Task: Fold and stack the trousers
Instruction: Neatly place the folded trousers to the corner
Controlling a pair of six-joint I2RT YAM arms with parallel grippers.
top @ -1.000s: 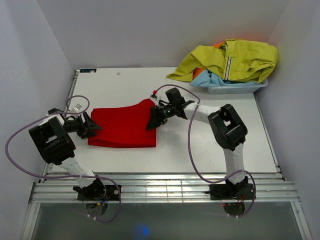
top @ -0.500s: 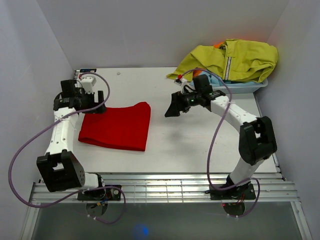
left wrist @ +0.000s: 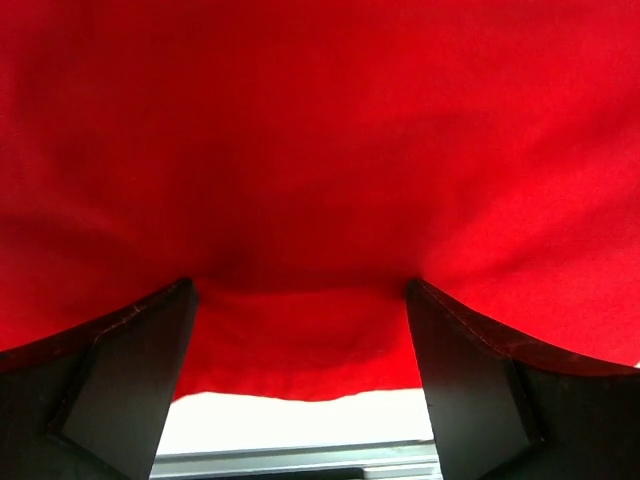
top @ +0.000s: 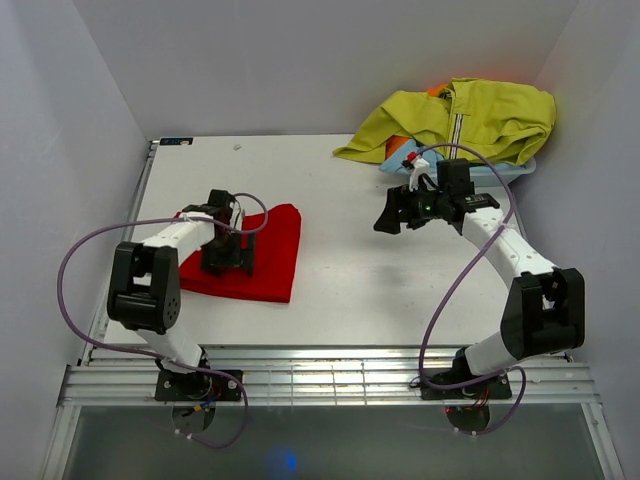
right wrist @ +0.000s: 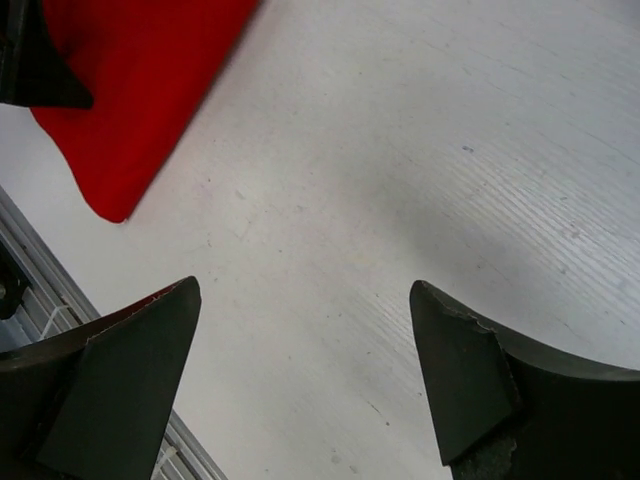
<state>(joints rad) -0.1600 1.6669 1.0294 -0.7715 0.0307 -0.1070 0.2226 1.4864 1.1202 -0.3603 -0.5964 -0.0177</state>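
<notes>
Red fabric is filling nearly the whole left wrist view. One pair of trousers (top: 278, 258), folded into a single flat packet, is lying on the table (top: 360, 295) toward its left edge, roughly midway between the near and far edges.

Two grippers are showing. The left gripper (top: 228, 255) is hanging over the left part of the packet with its jaws spread wide and nothing between them. Whether its tips are touching the cloth I cannot tell. The right gripper (top: 392, 216) is hovering over bare table toward the right edge, well apart from the trousers, with its jaws also spread and holding nothing.

One bin (top: 470, 179) is sitting at the far right corner, mostly hidden under its pile: one yellow-green jacket (top: 480, 118) on top, one light blue garment (top: 422, 160) beneath, and an orange scrap (top: 398, 144) that is possibly a third piece.

The left arm is covering part of the packet, and the separate legs are hard to make out. From the right wrist only one corner of the trousers is showing, cut off at the frame's edge.
</notes>
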